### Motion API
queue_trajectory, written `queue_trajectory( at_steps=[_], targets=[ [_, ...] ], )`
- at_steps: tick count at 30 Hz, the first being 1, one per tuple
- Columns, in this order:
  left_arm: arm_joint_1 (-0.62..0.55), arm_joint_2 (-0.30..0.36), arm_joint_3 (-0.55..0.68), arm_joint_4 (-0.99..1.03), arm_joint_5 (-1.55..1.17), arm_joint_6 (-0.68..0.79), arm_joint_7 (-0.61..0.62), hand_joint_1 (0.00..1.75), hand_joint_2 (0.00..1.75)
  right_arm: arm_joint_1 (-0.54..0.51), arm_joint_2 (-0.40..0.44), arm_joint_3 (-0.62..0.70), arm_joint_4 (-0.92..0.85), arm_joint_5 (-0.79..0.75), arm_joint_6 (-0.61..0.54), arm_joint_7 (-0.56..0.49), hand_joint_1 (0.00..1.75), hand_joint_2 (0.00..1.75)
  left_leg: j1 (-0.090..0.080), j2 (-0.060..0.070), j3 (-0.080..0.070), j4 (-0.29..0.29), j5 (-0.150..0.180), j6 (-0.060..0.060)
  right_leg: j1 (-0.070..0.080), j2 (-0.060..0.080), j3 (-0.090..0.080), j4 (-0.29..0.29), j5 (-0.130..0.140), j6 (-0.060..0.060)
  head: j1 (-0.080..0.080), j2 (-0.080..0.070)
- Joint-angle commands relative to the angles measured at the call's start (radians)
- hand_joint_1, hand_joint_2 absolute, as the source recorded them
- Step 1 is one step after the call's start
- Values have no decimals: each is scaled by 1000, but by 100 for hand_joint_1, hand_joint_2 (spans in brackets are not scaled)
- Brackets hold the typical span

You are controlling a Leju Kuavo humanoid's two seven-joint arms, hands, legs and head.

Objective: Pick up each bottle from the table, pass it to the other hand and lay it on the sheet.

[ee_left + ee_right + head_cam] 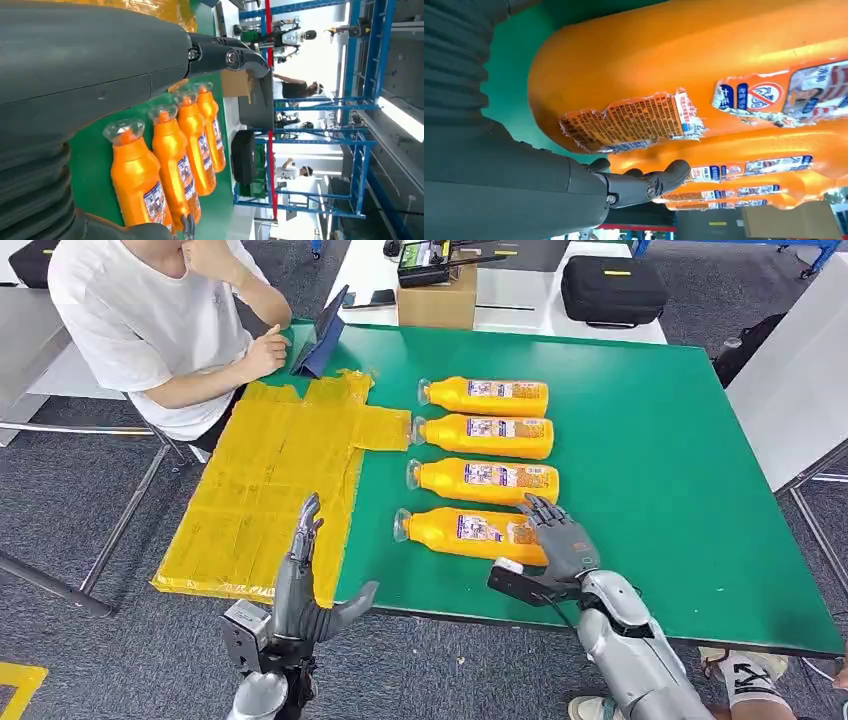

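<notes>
A person (150,320) in a white shirt sits at the table's ten o'clock corner, one hand by a dark tablet (322,335). The yellow sheet (270,480) covers the table's nine o'clock side and hangs over its edge. The left hand (305,580) stands upright over the sheet's near edge, at seven o'clock of the table, fingers straight and close together, thumb stuck out toward three o'clock, holding nothing.

Four orange bottles lie on their sides in a column on the green table (680,470), caps toward nine o'clock: bottle one (485,395) farthest, then bottle two (485,435), bottle three (485,480), and bottle four (470,532) nearest. None lies on the sheet.

The right hand (560,535) is at the base end of bottle four, at its three o'clock, fingers spread and reaching over that end toward bottle three. In the right wrist view the thumb (644,185) lies open just beside the bottle; whether it touches cannot be told.

Beyond the table, at twelve o'clock, stand a cardboard box (437,302) and a black case (612,288).
</notes>
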Motion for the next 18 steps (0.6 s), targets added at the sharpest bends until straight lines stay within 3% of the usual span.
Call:
queue_trajectory(
  at_steps=[1,4,15,16,17,18],
  targets=[
    [-32,23,-15,57,0,-1,5,0,175,-59,9,43,100,-21,3,-16,0,175,0,1,4,-1,-1,-1,1,1,3,-1,-1,-2,0,0],
    [-41,21,-21,67,1,-4,6,0,175,-57,36,21,118,-83,16,-62,0,175,1,2,7,-1,-3,-2,1,1,6,-1,-2,-3,0,0],
    [-46,29,-6,40,11,3,2,0,175,-40,46,53,146,-94,8,-87,0,175,1,1,4,-1,-1,-1,1,0,4,-1,-1,-2,0,0],
    [-47,28,-5,41,12,3,1,0,175,-42,42,57,150,-101,23,-97,44,175,1,1,6,-1,-2,-2,1,0,6,-1,-2,-2,0,0],
    [-48,26,-5,42,13,2,1,0,175,-45,38,58,153,-105,31,-101,157,175,1,1,7,-1,-2,-2,1,0,7,-1,-2,-3,0,0],
    [-49,25,-6,44,13,1,0,0,175,-48,34,59,158,-110,43,-105,175,175,1,2,6,-1,-2,-2,2,0,6,-1,-2,-2,0,0]
  ],
)
